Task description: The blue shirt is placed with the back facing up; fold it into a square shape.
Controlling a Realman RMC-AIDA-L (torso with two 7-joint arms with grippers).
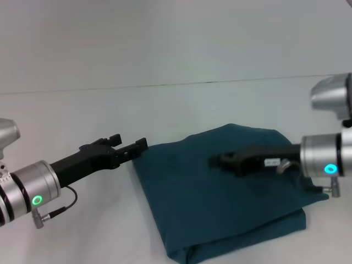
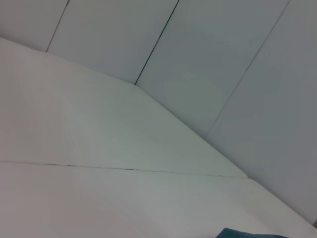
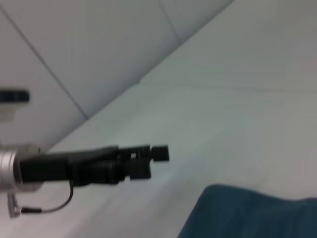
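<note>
Nearest the head camera: the front folded edge of the blue shirt [image 1: 220, 203], a thick rounded lip of teal cloth at the near side of the white table [image 1: 71, 126]. Shirt is already folded into a compact, roughly four-sided packet, plain side up, no lettering showing. It sits right of centre, turned at an angle to the table edge.

Left side: left gripper [image 1: 135, 148] reaches in low from the robot's left, arm nearly level. Fingertips sit at the packet's far-left corner, touching or just short of it; cannot tell which. Fingers are open with nothing between them. Its wrist camera sees mostly bare table and wall panels, with only a sliver of the shirt [image 2: 252, 233] at the frame edge.

Right side: right gripper [image 1: 217, 161] hovers above the middle of the packet, pointing toward the left one. Dark fingers against dark cloth; they are closed, but cannot tell whether they touch the fabric. Its wrist camera catches the left gripper [image 3: 158, 152] across the way and a corner of the shirt [image 3: 247, 213].

Judgement: fold looks close to done; outline is more a skewed quadrilateral than a clean square.

Risks from here:
- Left fingertips at the corner could snag the top layer when pulling away and peel the fold open.
- Right gripper lifting off with cloth caught would drag the soft stack out of shape.
- Near edge looks bulky; layers may spring or slide.
</note>
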